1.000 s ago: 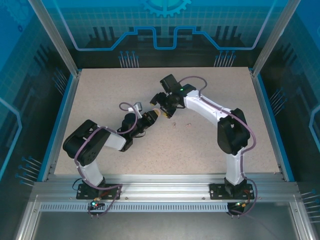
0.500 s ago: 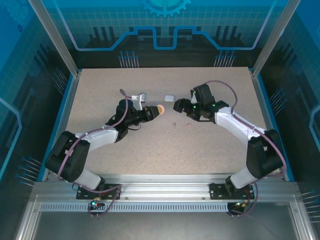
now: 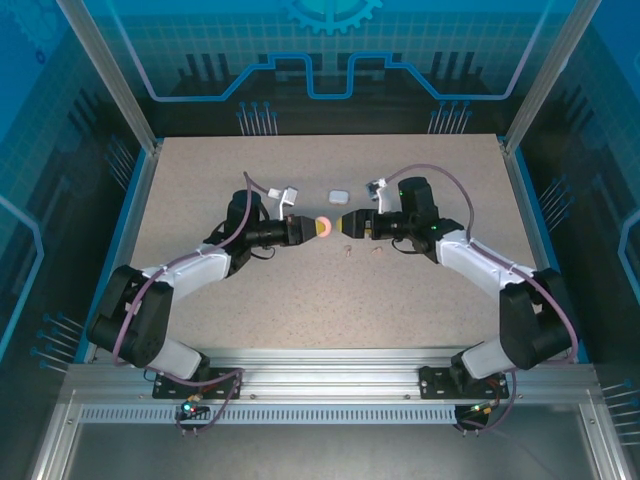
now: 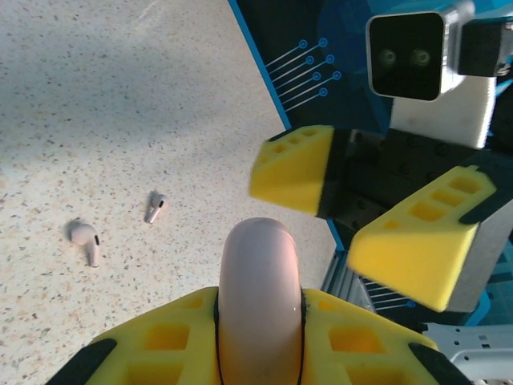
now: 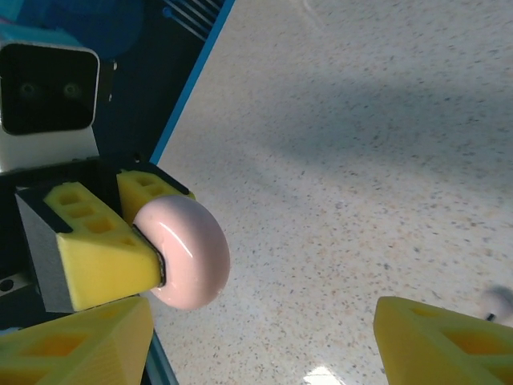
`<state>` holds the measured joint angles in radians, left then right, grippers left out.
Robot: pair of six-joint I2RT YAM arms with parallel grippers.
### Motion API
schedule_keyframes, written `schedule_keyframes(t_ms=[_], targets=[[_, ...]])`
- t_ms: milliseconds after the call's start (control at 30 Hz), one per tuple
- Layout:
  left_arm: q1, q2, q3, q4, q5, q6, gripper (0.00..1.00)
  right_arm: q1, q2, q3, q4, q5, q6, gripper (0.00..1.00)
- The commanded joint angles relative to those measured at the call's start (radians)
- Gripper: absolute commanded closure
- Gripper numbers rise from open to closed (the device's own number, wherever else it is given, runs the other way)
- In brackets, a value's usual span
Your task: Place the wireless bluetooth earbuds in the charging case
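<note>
Both arms have swung their elbows outward since the earlier frame, and their tips now face each other mid-bench (image 3: 200, 180). Left fingers (image 4: 172, 337) are clamped on the pink charging case (image 4: 259, 297). Right fingers (image 4: 292, 170) stand apart, just beyond the case, with a gap between. One earbud (image 4: 84, 238) and a second earbud (image 4: 155, 206) lie loose on the bench, near both tips. A white case (image 3: 338, 196) sits behind them.
</note>
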<state>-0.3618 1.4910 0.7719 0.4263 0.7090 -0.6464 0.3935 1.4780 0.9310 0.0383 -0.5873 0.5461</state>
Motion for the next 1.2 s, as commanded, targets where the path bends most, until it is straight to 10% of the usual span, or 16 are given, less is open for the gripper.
schedule_keyframes(t_ms=[0,667,1167], targets=[[0.003,-0.017,0.039,-0.008,0.048,0.02,1.0,0.024,0.037,0.041,0.043,-0.059,-0.029,0.27],[0.002,-0.067,0.052,-0.015,0.092,0.016,1.0,-0.066,0.162,0.005,0.104,0.011,0.062,0.38],[0.0,-0.055,0.053,0.015,0.09,0.005,1.0,-0.01,-0.022,0.006,0.067,-0.153,0.044,0.43]])
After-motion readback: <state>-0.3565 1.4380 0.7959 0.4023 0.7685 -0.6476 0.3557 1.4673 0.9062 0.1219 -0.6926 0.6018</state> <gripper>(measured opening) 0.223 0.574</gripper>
